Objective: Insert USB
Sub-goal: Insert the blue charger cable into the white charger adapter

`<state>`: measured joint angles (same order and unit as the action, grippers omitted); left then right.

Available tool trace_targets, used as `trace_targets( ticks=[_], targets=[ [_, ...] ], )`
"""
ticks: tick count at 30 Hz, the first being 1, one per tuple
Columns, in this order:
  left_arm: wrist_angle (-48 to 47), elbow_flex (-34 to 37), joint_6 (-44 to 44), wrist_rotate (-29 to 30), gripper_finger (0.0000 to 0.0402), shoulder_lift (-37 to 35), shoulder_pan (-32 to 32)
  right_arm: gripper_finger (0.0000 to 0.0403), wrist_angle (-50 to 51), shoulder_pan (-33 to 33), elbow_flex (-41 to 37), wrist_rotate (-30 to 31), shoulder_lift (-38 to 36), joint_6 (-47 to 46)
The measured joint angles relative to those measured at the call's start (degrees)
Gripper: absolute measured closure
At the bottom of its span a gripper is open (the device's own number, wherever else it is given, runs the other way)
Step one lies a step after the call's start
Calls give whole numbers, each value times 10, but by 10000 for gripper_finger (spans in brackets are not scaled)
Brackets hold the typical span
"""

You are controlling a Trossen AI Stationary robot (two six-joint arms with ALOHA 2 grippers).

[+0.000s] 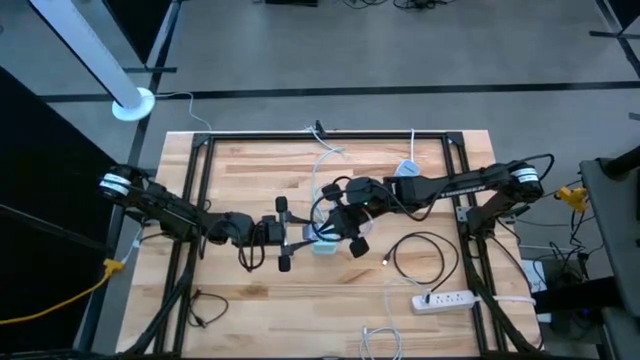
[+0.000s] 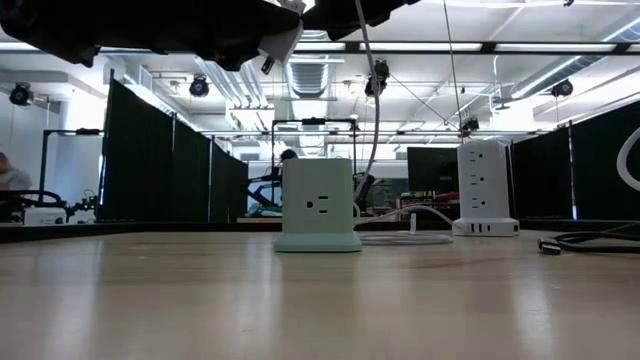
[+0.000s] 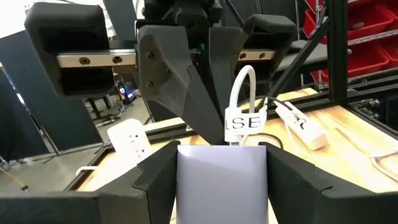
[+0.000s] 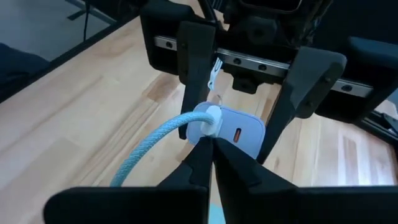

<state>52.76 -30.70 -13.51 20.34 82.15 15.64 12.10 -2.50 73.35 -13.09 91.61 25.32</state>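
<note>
A pale lavender charger block (image 4: 244, 134) is held above the table, and my left gripper (image 3: 221, 168) is shut on it with a dark finger on each side. A white USB plug (image 4: 210, 119) on a light blue braided cable (image 4: 155, 146) sits in the block's face, and a white tag (image 3: 244, 122) hangs on the cable. My right gripper (image 4: 214, 146) is shut, its fingertips meeting right at the plug. Whether anything is pinched between them is hidden. From above, the left gripper (image 1: 300, 240) and the right gripper (image 1: 340, 228) meet at the table's middle.
A pale green outlet cube (image 2: 318, 205) stands on the table below the grippers. A white tower strip (image 2: 485, 190) stands behind it to the right. A white power strip (image 1: 445, 298) and a coiled black cable (image 1: 420, 255) lie at front right. A black frame (image 1: 200, 160) rims the table.
</note>
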Motion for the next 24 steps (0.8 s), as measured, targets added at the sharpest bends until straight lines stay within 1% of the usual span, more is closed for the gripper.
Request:
trace_targets(
  ticks=[7, 13, 17, 22, 24],
  targets=[
    [-2, 0, 5, 1, 208, -1, 0, 401, -9, 0, 0, 2, -2, 3],
    [-8, -1, 5, 5, 208, 1, -2, 400, 38, 4, 3, 9, -2, 18],
    [-5, -1, -9, 5, 208, 1, -2, 400, 45, 4, 3, 9, -1, 17],
    [13, -6, -4, 3, 208, -3, -2, 400, 64, 4, 1, 17, -3, 27],
    [7, -6, -1, 3, 208, -2, -2, 400, 58, 5, 1, 17, -10, 28]
  ],
)
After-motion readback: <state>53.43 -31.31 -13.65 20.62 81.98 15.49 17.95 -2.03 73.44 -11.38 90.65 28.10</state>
